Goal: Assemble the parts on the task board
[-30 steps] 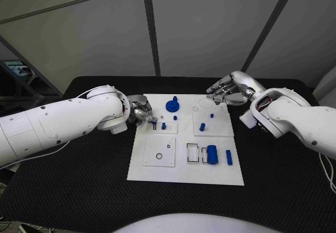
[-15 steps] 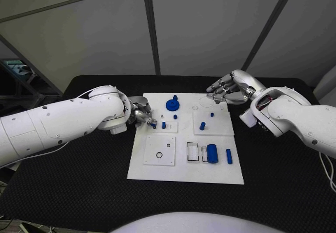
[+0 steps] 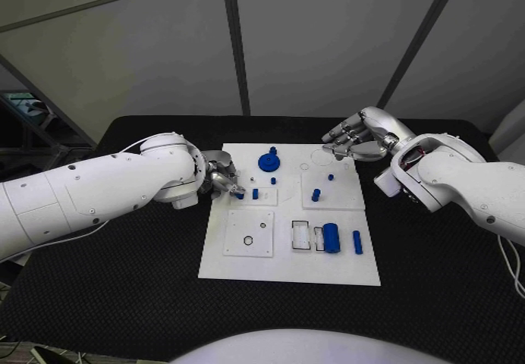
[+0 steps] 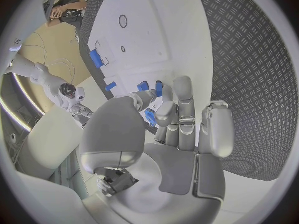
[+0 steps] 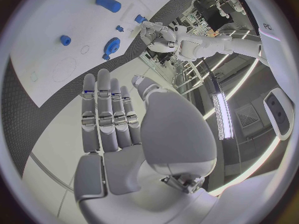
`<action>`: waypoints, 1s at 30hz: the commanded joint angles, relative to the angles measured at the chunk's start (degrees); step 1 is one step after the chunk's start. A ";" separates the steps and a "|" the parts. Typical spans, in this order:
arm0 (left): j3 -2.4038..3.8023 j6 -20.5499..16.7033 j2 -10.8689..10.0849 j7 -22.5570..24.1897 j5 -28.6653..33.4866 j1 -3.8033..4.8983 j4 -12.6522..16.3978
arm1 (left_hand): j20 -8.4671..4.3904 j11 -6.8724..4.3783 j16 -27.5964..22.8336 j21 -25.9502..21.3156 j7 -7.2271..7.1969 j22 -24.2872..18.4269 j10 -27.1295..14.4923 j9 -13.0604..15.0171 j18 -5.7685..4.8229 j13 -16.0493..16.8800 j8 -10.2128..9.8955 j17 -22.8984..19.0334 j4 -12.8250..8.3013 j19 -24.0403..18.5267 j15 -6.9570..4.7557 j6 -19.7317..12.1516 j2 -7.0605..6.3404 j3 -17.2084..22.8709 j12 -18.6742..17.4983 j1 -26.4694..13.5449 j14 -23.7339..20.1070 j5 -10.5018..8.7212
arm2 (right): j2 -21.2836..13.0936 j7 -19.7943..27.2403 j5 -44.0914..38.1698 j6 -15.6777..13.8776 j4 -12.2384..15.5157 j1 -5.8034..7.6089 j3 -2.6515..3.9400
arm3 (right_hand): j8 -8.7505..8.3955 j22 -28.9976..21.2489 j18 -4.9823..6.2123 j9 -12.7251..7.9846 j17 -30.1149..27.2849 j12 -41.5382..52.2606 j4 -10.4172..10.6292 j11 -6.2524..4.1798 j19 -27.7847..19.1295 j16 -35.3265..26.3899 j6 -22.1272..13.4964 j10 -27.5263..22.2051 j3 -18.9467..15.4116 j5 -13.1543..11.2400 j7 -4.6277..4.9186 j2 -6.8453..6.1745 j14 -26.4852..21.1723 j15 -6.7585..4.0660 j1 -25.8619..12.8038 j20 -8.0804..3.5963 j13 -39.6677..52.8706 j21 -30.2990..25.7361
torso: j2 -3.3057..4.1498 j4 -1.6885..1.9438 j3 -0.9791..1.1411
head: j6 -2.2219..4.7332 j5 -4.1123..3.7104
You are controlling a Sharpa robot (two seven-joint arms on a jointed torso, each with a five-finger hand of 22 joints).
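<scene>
Little has moved across the last second: the left robot hand (image 3: 222, 179) stays low at the board's (image 3: 287, 269) left edge, its fingertips (image 4: 159, 88) working at a small blue peg (image 3: 240, 196), with only a slight shift of the fingers. From the left wrist view the thumb and fingers are curled toward each other around a blue piece (image 4: 150, 117), so I judge it pinched, though the contact itself is partly hidden. That suggests an insertion in hand at the upper left sub-plate (image 3: 256, 192), not yet finished.

The right robot hand (image 3: 352, 139) hovers by the board's far right corner, above the counter (image 3: 448, 258), fingers straight and lying side by side, holding nothing.

On the board, the blue gear (image 3: 268, 161) sits near the far edge beside a faint empty ring (image 3: 321, 158). A second peg (image 3: 255, 194) stands just beside the one being handled. The upper right sub-plate (image 3: 346, 197) carries a short peg (image 3: 315, 196) and one smaller stud (image 3: 329, 179). In the near row, the left square plate (image 3: 249, 235) shows a dark ring and no blue part; the rectangular recess (image 3: 301, 236) looks empty, with the blue cylinder (image 3: 331, 237) lying just beside it and a thin pin (image 3: 356, 241) further right. Several parts are yet to be seated, so the task seems around its early middle.
</scene>
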 commanded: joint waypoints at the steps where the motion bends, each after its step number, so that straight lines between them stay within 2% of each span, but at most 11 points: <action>1: -0.04 1.11 0.19 -0.33 -0.85 -0.07 -0.04 | 0.04 -0.12 0.07 0.24 0.02 2.13 0.47 0.01 0.50 0.05 -0.27 0.06 -8.63 0.30 -0.02 0.35 -0.45 8.89 -0.35 0.05 0.29 0.33 | 0.04 0.28 -0.02 0.14 0.14 0.07 0.03 | -0.14 -0.05 0.73 0.08 -0.07 0.38 0.36 -0.15 0.34 -0.20 -0.52 -0.41 -0.04 0.20 -0.07 0.24 0.09 0.27 0.03 0.15 0.09 -0.19 | 0.00 -0.01 0.00 | -0.08 -0.04; 13: -0.04 2.77 0.55 -0.80 -0.90 -0.09 -0.23 | 0.04 -0.12 0.05 0.22 -0.01 2.12 0.56 -0.01 0.50 0.06 -0.29 0.07 -8.57 0.30 -0.02 0.47 -0.50 8.84 -0.37 -0.13 0.30 0.50 | 0.07 0.26 -0.02 0.15 0.12 0.07 0.03 | -0.14 -0.05 0.73 0.08 -0.07 0.38 0.36 -0.15 0.34 -0.20 -0.52 -0.41 -0.04 0.20 -0.07 0.24 0.09 0.27 0.03 0.15 0.09 -0.19 | -0.02 0.03 0.00 | -0.37 -0.15; 18: -0.04 3.25 0.70 -1.32 -0.73 -0.09 -0.60 | 0.01 -0.35 0.03 0.37 -0.41 2.39 0.80 -0.09 0.44 -0.65 -0.29 0.15 -8.06 0.46 -0.09 1.12 -0.55 7.87 -0.82 -1.39 0.38 0.77 | 0.07 0.24 -0.02 0.13 0.14 0.07 0.03 | -0.14 -0.05 0.73 0.08 -0.07 0.38 0.36 -0.15 0.34 -0.20 -0.52 -0.41 -0.04 0.20 -0.07 0.24 0.09 0.27 0.03 0.15 0.09 -0.19 | -0.02 -0.03 0.00 | -0.45 -0.15; 21: -0.04 3.13 0.81 -1.76 -0.48 -0.09 -0.91 | -0.09 -0.61 0.03 0.51 -0.78 2.64 1.06 -0.16 0.39 -0.92 -0.27 0.23 -7.65 0.60 -0.23 1.78 -0.27 6.20 -1.02 -2.31 0.44 0.68 | 0.05 0.23 -0.02 0.11 0.16 0.07 0.03 | -0.14 -0.05 0.73 0.08 -0.07 0.38 0.36 -0.15 0.34 -0.20 -0.52 -0.41 -0.04 0.20 -0.07 0.24 0.09 0.27 0.03 0.15 0.09 -0.19 | -0.03 -0.03 0.00 | -0.48 -0.24; 24: -0.04 2.96 0.98 -2.02 -0.40 -0.09 -1.13 | -0.19 -0.81 0.03 0.65 -1.08 2.89 1.87 -0.13 0.33 0.76 -0.09 0.31 -7.11 0.74 -0.33 2.63 0.05 4.22 -0.11 -3.23 0.48 0.55 | 0.05 0.22 -0.02 0.09 0.17 0.07 0.03 | -0.14 -0.05 0.73 0.08 -0.07 0.38 0.36 -0.15 0.34 -0.20 -0.52 -0.41 -0.04 0.20 -0.07 0.24 0.09 0.27 0.03 0.15 0.09 -0.19 | -0.03 0.00 -0.01 | -0.57 -0.28; 30: -0.04 2.79 1.25 -2.37 -0.34 -0.09 -1.40 | -0.38 -1.10 -0.06 0.83 -1.45 3.28 2.20 -0.29 0.23 1.57 -0.39 0.44 -6.49 0.97 -0.54 3.42 1.12 -0.42 0.20 -4.03 0.53 0.54 | 0.04 0.21 -0.02 0.08 0.18 0.07 0.03 | -0.14 -0.05 0.73 0.08 -0.07 0.38 0.36 -0.15 0.34 -0.20 -0.52 -0.41 -0.04 0.20 -0.07 0.24 0.09 0.27 0.03 0.15 0.09 -0.19 | -0.03 0.00 -0.03 | -0.60 -0.36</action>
